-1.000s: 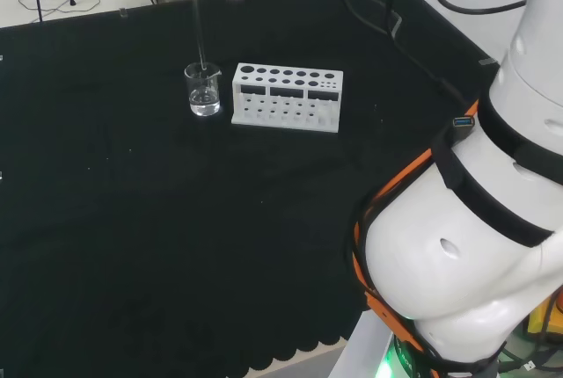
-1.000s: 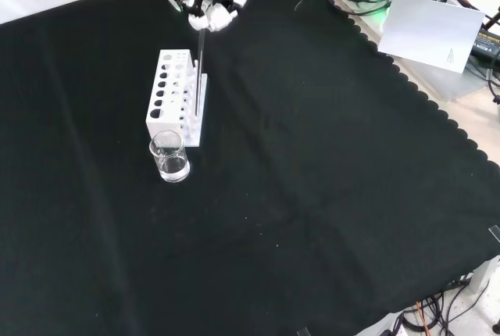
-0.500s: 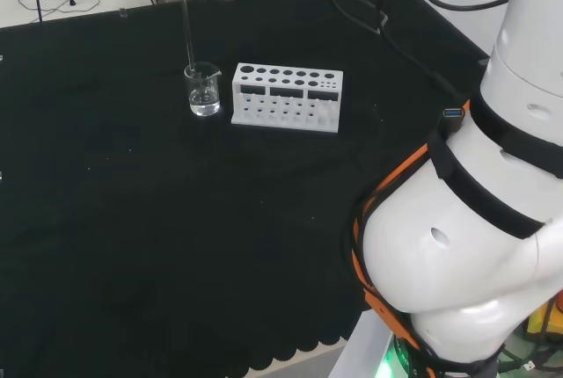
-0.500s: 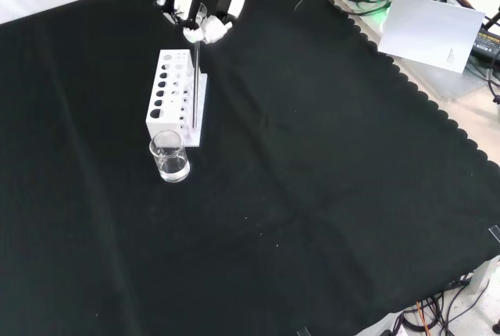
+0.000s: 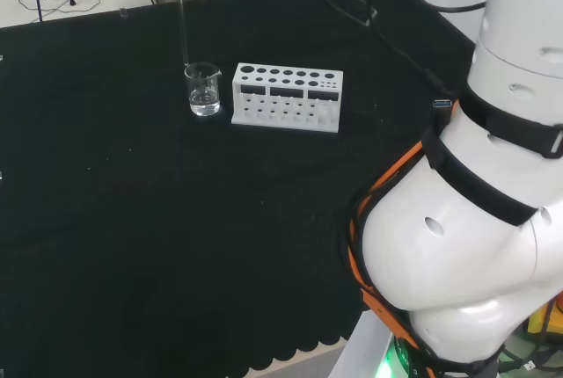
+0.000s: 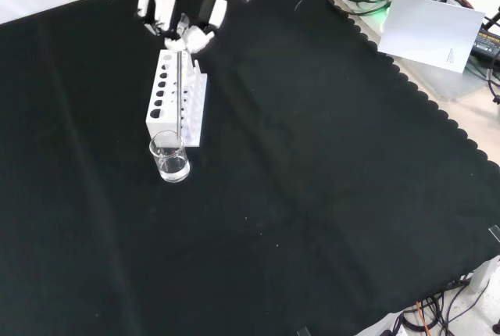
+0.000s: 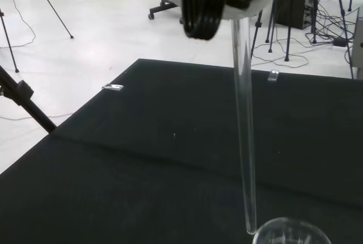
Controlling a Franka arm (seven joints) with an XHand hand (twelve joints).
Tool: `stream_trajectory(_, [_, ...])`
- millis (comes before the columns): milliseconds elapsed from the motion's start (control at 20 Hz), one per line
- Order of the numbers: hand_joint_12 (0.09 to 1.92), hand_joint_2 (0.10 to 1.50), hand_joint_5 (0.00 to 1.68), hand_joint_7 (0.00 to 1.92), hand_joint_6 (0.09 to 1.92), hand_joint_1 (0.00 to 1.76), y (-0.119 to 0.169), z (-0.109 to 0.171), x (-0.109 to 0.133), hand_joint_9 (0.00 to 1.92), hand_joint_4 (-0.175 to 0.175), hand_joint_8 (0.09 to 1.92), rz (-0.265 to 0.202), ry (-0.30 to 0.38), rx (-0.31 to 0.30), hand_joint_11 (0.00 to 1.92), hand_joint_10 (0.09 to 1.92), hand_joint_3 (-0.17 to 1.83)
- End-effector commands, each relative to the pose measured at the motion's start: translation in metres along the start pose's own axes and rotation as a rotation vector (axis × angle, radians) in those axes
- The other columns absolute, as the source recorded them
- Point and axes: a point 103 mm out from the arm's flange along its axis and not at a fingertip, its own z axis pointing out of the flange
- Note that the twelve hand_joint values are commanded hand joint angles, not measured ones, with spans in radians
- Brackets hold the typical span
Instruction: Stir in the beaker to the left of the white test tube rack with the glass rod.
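- The hand (image 6: 181, 9) hangs over the table's far edge as the front view shows it, fingers curled down and pinching the top end of the glass rod (image 6: 179, 90); nothing else is in its hold.
- The rod hangs nearly upright from that pinch. In the wrist view its rounded lower tip (image 7: 249, 230) sits just beside the rim of the beaker (image 7: 290, 234), seemingly above it and outside the mouth, not in the liquid.
- In the head view the rod (image 5: 183, 26) comes down just at the left side of the beaker (image 5: 202, 89), which fits that reading.
- Handling, as a judgement: the rod is thin, stiff, smooth glass. It is light, but it will slip in the fingers and snap if knocked sideways. Holding it at the very top gives reach, yet lets the tip swing widely, so any move should be slow.
- The beaker (image 6: 169, 156) is small, clear and thin-walled with a little clear liquid at the bottom. It looks light enough to tip or skate on the black cloth (image 6: 328, 180) if the rod catches its rim.
- The white test tube rack (image 6: 177, 97) stands touching or just beside the beaker; its holes look empty, and it leaves little room on that side.
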Motion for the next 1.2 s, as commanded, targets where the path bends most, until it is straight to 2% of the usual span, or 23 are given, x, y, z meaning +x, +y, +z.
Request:
stream_trajectory(50, [0.92, 0.73, 1.16, 1.19, 0.56, 1.3, 0.015, 0.011, -0.019, 1.68, -0.175, 1.1, -0.012, 0.022, -0.016, 1.06, 0.81, 0.63])
stream_trajectory(250, [0.92, 0.73, 1.16, 1.19, 0.56, 1.3, 0.02, 0.016, -0.028, 1.68, -0.175, 1.1, -0.014, 0.023, -0.016, 1.06, 0.82, 0.63])
stream_trajectory(500, [0.91, 0.73, 1.16, 1.19, 0.56, 1.3, 0.021, 0.019, -0.041, 1.68, -0.175, 1.1, 0.011, 0.032, 0.001, 1.06, 0.82, 0.63])
stream_trajectory(600, [0.91, 0.6, 1.27, 1.43, 0.63, 1.25, 0.019, 0.021, -0.045, 1.7, -0.175, 0.98, 0.015, 0.027, -0.001, 1.08, 0.8, 0.78])
stream_trajectory(800, [0.9, 0.72, 1.17, 1.22, 0.57, 1.3, 0.015, 0.024, -0.047, 1.69, -0.175, 1.08, 0.019, 0.017, 0.002, 1.07, 0.79, 0.65])
stream_trajectory(1200, [0.9, 0.74, 1.16, 1.19, 0.55, 1.3, 0.008, 0.014, -0.056, 1.69, -0.175, 1.1, 0.044, 0.008, -0.007, 1.07, 0.8, 0.62])
